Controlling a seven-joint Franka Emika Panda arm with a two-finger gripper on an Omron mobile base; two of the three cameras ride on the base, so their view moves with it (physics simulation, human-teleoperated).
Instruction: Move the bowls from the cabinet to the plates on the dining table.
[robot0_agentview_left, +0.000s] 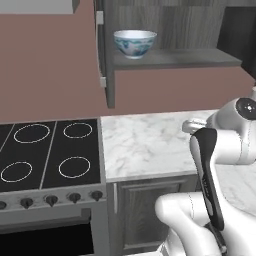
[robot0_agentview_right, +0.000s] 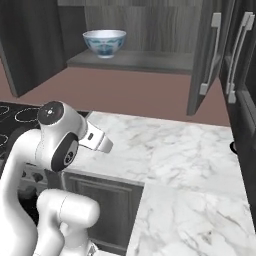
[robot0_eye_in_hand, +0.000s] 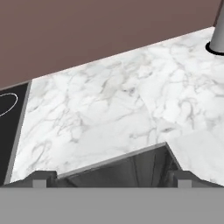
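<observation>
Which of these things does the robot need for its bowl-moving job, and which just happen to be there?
For the job:
- patterned bowl on the shelf
- open cabinet
- gripper, open, holding nothing

Just there:
- black stove
- marble counter

A home kitchen: black stove (robot0_agentview_left: 50, 152) with ringed burners and knobs at 9 o'clock, marble counter (robot0_agentview_left: 145, 142) beside it, dark wood-grain wall cabinet (robot0_agentview_right: 150, 30) at 12 o'clock standing open, patterned bowl (robot0_agentview_left: 134, 43) on its shelf, low cupboards (robot0_agentview_left: 145, 210) beneath.
</observation>
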